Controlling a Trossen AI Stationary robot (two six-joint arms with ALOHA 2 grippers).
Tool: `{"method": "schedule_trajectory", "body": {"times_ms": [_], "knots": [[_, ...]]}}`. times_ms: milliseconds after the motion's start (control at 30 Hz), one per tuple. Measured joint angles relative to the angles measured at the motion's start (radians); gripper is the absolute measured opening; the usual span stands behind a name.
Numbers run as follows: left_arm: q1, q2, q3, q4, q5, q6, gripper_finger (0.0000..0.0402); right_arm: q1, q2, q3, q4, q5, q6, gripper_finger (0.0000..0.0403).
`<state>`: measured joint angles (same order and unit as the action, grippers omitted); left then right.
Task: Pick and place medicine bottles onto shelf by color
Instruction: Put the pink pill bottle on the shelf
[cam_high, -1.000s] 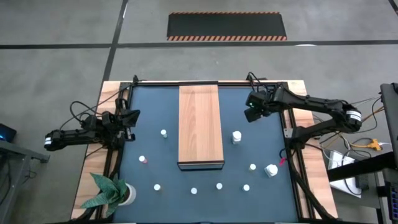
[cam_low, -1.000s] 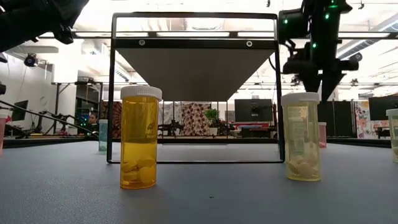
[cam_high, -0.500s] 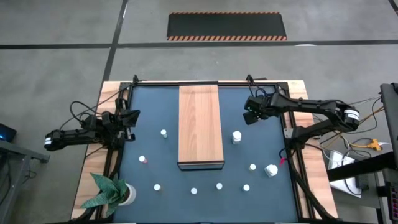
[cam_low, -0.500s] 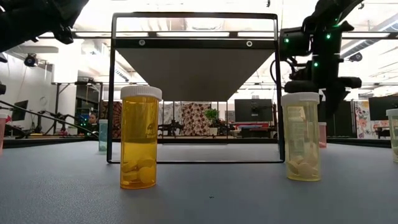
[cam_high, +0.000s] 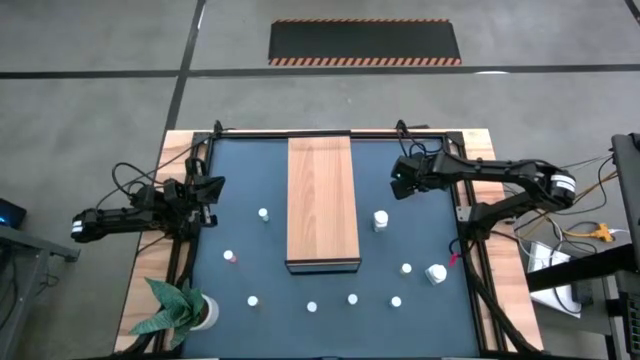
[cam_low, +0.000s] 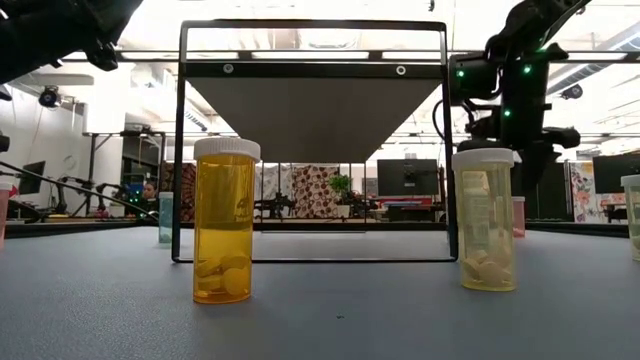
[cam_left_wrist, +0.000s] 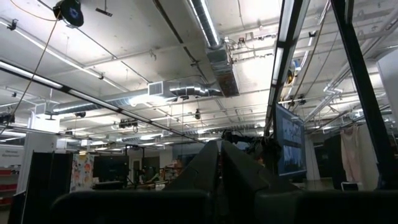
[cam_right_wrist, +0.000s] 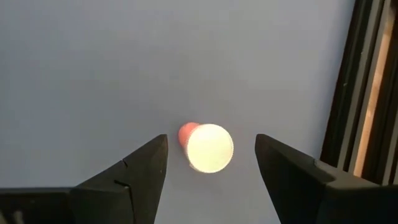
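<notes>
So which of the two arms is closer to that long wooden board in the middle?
The right. Its open gripper hovers just off the wooden board, over a bottle on the mat. The left gripper, shut, waits farther away near the table's left edge.

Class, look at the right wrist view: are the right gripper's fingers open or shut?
Open. The right gripper looks straight down with its two dark fingers spread apart on either side of a white-capped bottle, not touching it.

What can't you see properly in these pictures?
- High view: tiny white medicine bottles, too small to tell body colours.
- Low view: long light-brown wooden shelf shows only its underside; top hidden.
- Left wrist view: aimed at ceiling, table cut off.
</notes>
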<state>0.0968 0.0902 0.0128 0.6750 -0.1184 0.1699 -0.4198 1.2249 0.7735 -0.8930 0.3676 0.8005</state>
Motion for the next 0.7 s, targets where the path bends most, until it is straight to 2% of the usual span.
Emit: {"method": "schedule_trajectory", "body": {"times_ms": [367, 700], "knots": [[0.0, 0.0, 0.0, 0.001, -0.003, 0.002, 0.0003, 0.001, 0.05, -0.011, 0.027, -0.002, 0.001, 0.0224], [0.0, 0.0, 0.0, 0.0, -0.003, 0.001, 0.0003, 0.001, 0.045, -0.011, 0.036, -0.019, 0.018, 0.0121]]}}
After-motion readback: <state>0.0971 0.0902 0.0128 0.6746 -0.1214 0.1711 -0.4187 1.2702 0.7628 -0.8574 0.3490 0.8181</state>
